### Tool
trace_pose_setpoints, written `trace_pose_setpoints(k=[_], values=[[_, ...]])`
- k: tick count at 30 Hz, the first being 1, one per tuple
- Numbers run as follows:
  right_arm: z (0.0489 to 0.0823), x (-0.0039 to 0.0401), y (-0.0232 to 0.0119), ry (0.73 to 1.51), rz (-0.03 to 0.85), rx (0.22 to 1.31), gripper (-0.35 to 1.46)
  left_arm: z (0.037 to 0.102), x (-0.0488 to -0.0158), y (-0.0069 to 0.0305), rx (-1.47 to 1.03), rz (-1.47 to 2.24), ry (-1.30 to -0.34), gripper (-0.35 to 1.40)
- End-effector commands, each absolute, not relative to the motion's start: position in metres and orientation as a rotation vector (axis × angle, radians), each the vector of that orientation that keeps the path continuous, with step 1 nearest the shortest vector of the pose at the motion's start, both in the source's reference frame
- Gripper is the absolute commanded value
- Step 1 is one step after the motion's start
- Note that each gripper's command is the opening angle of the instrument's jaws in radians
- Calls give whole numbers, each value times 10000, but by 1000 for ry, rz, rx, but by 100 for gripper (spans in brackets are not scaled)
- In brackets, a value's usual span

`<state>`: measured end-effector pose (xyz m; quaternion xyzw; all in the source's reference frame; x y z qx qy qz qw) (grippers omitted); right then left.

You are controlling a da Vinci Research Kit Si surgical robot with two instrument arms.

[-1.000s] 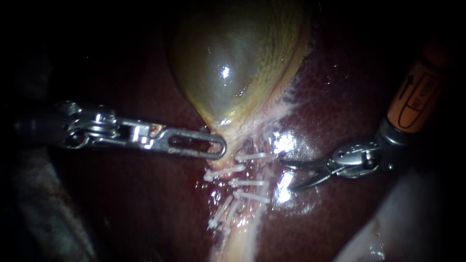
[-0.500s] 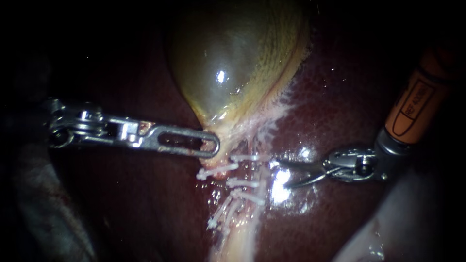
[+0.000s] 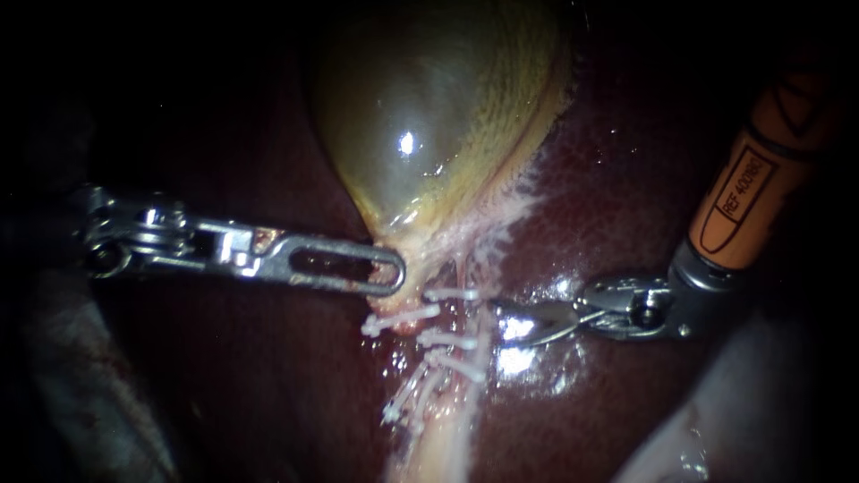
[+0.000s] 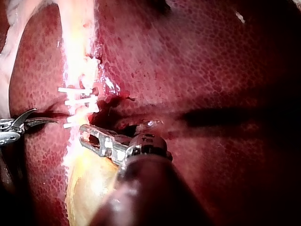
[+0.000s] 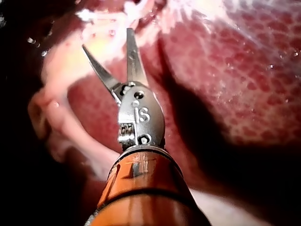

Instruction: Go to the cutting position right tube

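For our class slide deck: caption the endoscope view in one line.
Right instrument, blades open, beside the clipped tube; left instrument at the gallbladder neck.

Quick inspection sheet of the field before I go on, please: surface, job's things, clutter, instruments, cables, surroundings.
Surface: liver, dark red and wet, with glints near the clips.
Job's things: white clips cross the pale tubes below the neck of the gallbladder; which tube is the right one cannot be told.
Clutter: nothing seen.
Instruments: left instrument, tip at the gallbladder's neck; right instrument, blades open, tips close beside the clips, contact cannot be told.
Cables: nothing seen.
Surroundings: dark beyond the liver; a pale patch at the endoscope view's lower right, unidentifiable.
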<state>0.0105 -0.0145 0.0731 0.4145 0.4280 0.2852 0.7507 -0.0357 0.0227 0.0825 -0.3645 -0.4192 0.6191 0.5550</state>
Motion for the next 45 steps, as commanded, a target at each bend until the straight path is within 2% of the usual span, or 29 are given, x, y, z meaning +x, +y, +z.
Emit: trace_pose_setpoints(k=[1, 17, 33, 45], values=[[733, 106, -146, 933, 624, 906, 120, 825, -357, 227, -861, 1465, -990, -35], [745, 109, -152, 887, 641, 938, 105, 819, -357, 226, -863, 1461, -990, -35], [758, 114, -147, 888, 645, 933, 105, 811, -360, 222, -862, 1459, -987, -35], [764, 122, -149, 870, 688, 952, 105, 806, -361, 219, -865, 1463, -983, -35]])
